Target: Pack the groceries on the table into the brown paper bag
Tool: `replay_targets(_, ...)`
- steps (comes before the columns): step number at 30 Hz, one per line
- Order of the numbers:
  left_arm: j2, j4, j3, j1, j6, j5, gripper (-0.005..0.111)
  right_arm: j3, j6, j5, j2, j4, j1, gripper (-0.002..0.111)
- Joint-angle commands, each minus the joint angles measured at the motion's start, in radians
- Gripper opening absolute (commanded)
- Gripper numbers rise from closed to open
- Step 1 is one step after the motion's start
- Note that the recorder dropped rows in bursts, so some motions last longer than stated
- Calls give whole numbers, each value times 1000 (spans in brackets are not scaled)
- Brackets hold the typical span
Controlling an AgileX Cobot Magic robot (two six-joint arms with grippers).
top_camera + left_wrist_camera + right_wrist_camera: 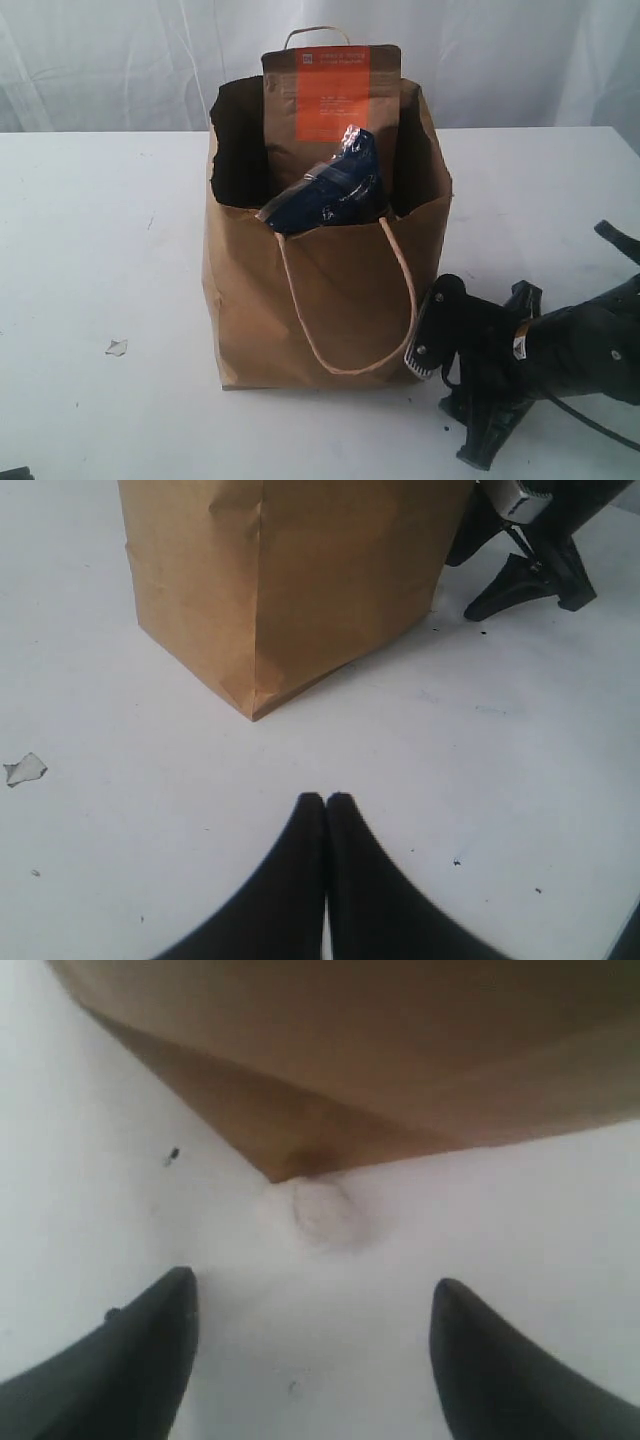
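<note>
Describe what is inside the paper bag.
A brown pouch stands at the back, a dark-blue packet leaning before it. Anything lower is hidden by the walls of the bag.

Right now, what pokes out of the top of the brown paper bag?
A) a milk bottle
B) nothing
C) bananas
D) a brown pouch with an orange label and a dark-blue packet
D: the brown pouch with orange label stands above the rim of the brown paper bag, and the dark-blue packet leans over its front edge.
</note>
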Motion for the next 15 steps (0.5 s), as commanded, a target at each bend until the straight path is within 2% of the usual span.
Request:
replay_targets(1,-5,-7,3,0,0,5,0,3,-12,-41,29,8,-15,62)
replay_targets(12,-5,-7,3,0,0,5,0,3,-12,-98,72,8,-11,62)
replay_targets(15,-5,-7,3,0,0,5,0,1,-10,-105,80,10,-11,56)
